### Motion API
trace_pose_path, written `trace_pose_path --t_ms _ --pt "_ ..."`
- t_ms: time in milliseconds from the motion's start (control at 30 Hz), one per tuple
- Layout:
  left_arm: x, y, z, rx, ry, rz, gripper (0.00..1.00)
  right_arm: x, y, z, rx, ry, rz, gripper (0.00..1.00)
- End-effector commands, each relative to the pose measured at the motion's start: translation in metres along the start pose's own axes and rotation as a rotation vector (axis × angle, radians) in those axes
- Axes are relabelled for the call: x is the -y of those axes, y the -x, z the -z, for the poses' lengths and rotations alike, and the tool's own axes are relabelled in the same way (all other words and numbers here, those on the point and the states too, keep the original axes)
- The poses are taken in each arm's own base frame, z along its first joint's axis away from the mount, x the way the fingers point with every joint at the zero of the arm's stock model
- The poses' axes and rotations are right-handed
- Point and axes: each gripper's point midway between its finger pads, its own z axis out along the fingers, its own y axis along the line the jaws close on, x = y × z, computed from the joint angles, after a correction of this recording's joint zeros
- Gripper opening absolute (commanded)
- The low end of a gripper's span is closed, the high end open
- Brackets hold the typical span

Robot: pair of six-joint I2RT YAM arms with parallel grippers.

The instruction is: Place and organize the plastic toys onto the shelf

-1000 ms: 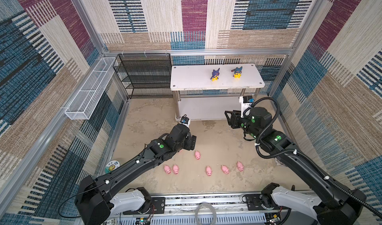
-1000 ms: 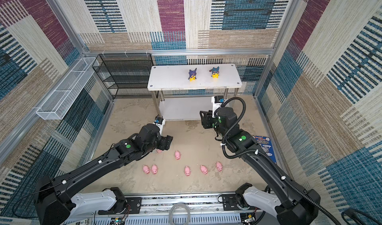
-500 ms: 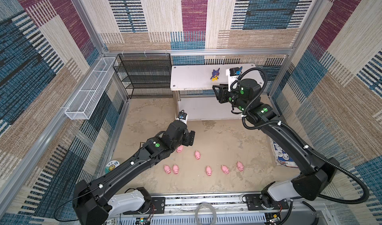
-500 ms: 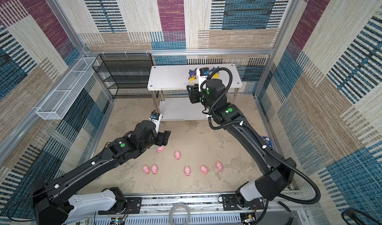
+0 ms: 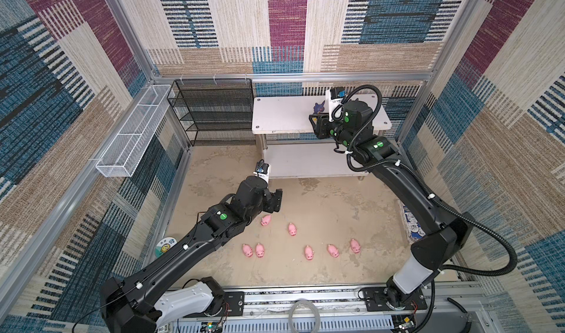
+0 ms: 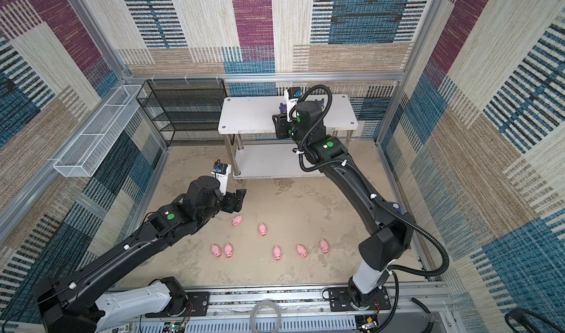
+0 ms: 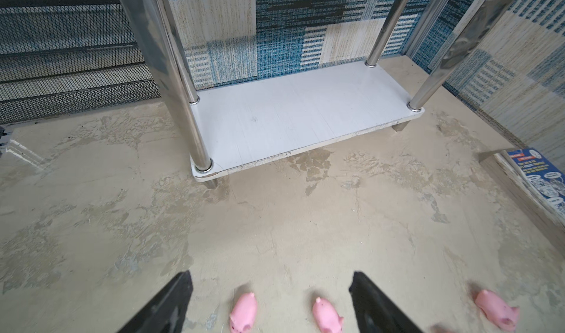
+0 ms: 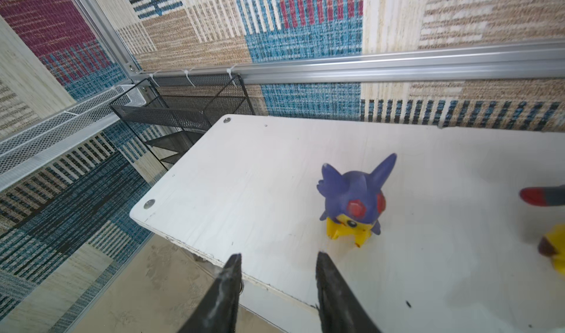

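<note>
Now that your right hand (image 8: 276,255) is hovering over the shelf (image 8: 244,178) top instead of the floor (image 7: 275,224), its fingers (image 8: 226,285) are narrowing yet gripping nothing, just short of the hooded figurine (image 8: 354,206) standing there. Your left hand (image 7: 270,279) is gaping wide above the floor, where seven pink pigs (image 5: 265,220) are still waiting for you.

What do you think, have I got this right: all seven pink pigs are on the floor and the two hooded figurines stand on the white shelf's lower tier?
Not quite. The hooded figurines stand on the shelf's top tier, not the lower; the right wrist view shows it, one cut off at the edge. All seven pink pigs are on the floor.
</note>
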Motion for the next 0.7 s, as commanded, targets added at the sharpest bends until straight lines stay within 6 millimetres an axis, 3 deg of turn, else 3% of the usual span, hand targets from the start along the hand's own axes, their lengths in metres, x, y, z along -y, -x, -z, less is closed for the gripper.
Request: trace_pose_path --t_ms 0,667 --pt "-0.004 0.003 0.002 0.017 0.014 -0.02 0.86 0.001 -0.002 -0.003 -0.007 -0.003 -0.015 0.43" --pt "-0.005 0.002 -0.003 0.007 0.021 -0.02 0.86 0.018 -0.018 -0.026 -0.058 -0.039 -0.024 0.45"
